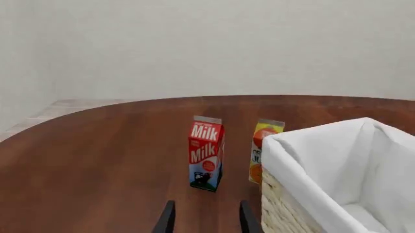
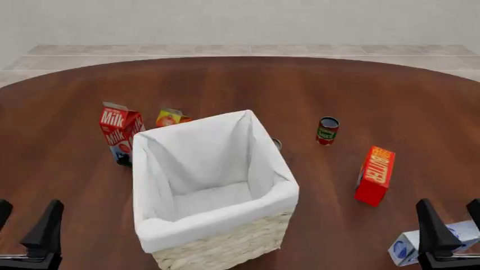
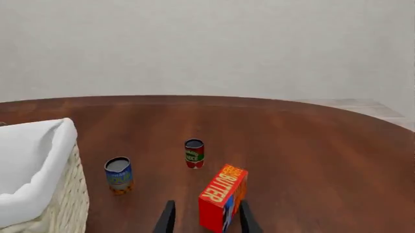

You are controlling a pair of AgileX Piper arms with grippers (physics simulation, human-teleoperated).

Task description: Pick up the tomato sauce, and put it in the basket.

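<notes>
Two claws, left (image 2: 26, 236) and right (image 2: 450, 225), are parked wide and empty. The can (image 2: 327, 130), upright right of the basket (image 2: 217, 233), is best approached past the butter box (image 2: 374, 175).

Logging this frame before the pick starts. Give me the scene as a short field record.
target: tomato sauce, upright on the table, right of the basket
goal: basket, nothing visible inside it
near target: butter box, nearer the arms
left of basket: milk carton
behind basket: juice carton, blue can
left gripper: open, holds nothing
right gripper: open, holds nothing
</notes>
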